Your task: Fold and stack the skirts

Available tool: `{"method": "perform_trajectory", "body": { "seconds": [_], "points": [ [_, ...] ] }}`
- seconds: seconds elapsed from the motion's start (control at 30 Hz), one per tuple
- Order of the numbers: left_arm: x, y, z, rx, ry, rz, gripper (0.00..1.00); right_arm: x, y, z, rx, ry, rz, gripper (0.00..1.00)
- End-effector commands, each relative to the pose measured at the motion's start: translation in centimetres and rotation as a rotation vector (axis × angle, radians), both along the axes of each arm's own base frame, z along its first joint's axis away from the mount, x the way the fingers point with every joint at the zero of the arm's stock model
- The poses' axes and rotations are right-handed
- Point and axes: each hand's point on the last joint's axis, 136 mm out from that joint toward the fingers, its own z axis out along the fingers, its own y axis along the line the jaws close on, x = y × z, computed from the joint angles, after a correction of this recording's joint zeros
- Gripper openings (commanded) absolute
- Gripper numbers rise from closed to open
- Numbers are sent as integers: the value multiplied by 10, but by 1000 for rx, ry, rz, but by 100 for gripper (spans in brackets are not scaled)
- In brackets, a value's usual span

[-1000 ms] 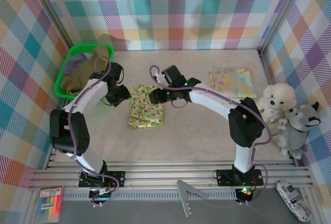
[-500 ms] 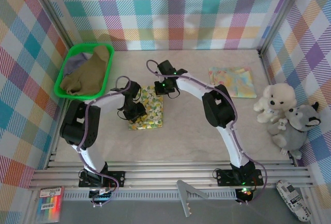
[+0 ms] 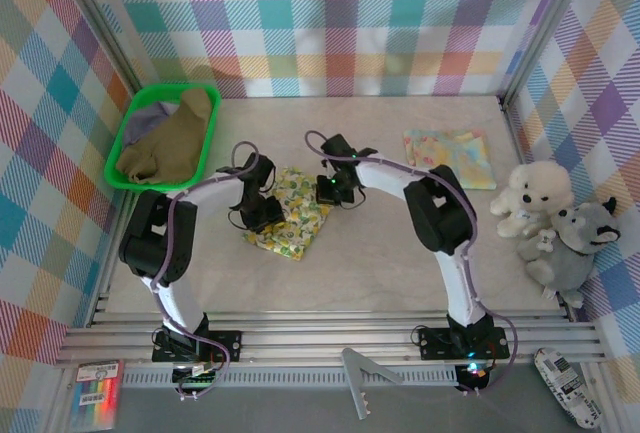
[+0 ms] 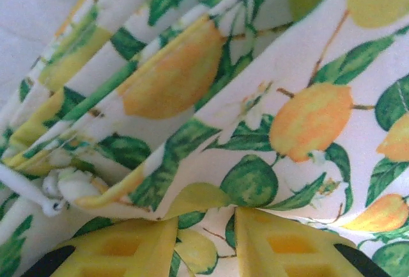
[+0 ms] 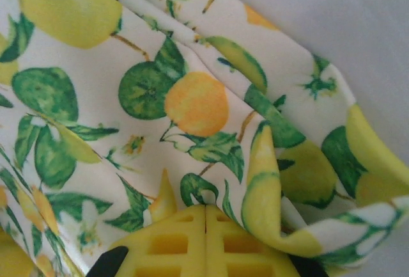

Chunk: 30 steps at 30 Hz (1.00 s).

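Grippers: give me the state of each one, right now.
Left gripper: partly open, fingers apart at the lemon-print skirt.
Right gripper: closed, fingers together at the skirt's edge; cannot tell if cloth is pinched.

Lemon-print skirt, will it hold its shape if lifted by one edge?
Probably not: the lemon-print skirt buckles into soft folds beside the right gripper, so floppy. Thin cloth, likely light. Its layers fan out at the edge and may slide apart.

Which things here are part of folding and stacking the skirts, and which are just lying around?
Job: lemon skirt, pastel folded skirt, olive skirt, grey skirt.
Lying about: green basket, white plush toy, grey plush toy.
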Motion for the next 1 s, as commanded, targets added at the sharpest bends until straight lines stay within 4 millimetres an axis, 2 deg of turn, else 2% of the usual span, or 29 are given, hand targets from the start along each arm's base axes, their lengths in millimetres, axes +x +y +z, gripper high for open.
{"method": "perform_trajectory", "body": {
  "seconds": [0.0, 0.1, 0.23, 0.37, 0.43, 0.5, 0.53, 0.57, 0.67, 0.7, 0.83, 0.9, 0.97],
  "points": [
    [-11, 20, -25, 130, 65, -132, 32, -31, -23, -19, 18, 148, -183, 3],
    [5, 11, -19, 122, 26, -194, 32, -41, -34, -12, 77, 164, -288, 5],
    [25, 9, -8, 159, 1, -263, 35, -49, -35, 3, 184, 171, -394, 12],
    [37, 1, 40, 112, -110, -254, 48, -37, -46, 34, 203, 47, -444, 26],
    [40, 0, 65, 92, -161, -196, 56, -31, -48, 46, 203, -12, -432, 37],
    [41, -4, 89, 35, -219, -106, 70, -25, -48, 57, 197, -67, -398, 51],
    [41, -8, 98, -7, -244, -63, 77, -23, -48, 60, 193, -84, -387, 69],
    [41, -15, 106, -68, -270, -19, 82, -20, -47, 64, 190, -103, -374, 97],
    [38, -36, 121, -224, -311, 89, 96, -11, -45, 73, 187, -151, -354, 99],
    [37, -44, 124, -270, -314, 117, 100, -7, -42, 75, 193, -163, -343, 99],
    [31, -63, 116, -362, -265, 231, 100, 8, -22, 84, 239, -191, -263, 99],
    [28, -64, 99, -377, -233, 311, 100, 19, -11, 84, 262, -187, -233, 99],
    [23, -55, 76, -347, -188, 386, 100, 29, -3, 81, 267, -179, -221, 99]
  ]
}}
